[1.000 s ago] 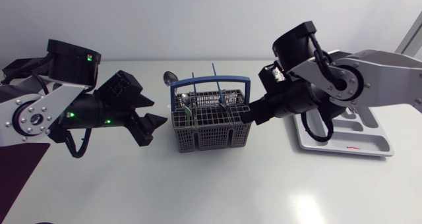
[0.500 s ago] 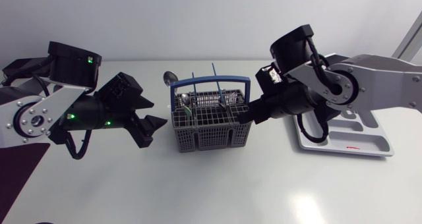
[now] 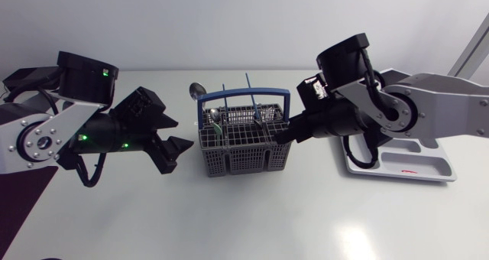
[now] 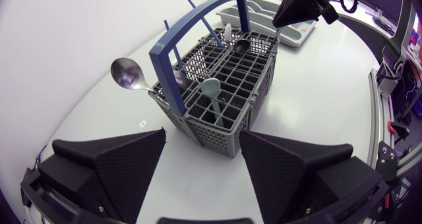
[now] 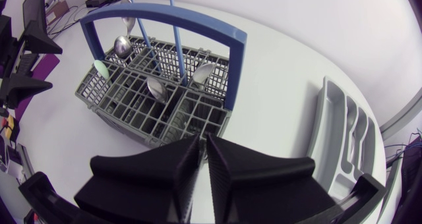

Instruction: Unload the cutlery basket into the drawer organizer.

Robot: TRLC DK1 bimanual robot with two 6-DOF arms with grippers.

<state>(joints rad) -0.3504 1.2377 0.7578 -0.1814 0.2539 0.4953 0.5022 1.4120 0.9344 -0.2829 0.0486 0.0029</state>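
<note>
While spoons (image 5: 156,89) stand in the basket (image 5: 125,122), its blue handle (image 5: 165,13) arches above them.

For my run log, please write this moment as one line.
left claw: open, facing grey plastic cutlery basket with blue handle | right claw: shut, at basket's other side | metal spoons: in basket

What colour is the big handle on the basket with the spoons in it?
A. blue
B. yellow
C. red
A: the handle arching over the grey basket is blue in all three views.
</note>
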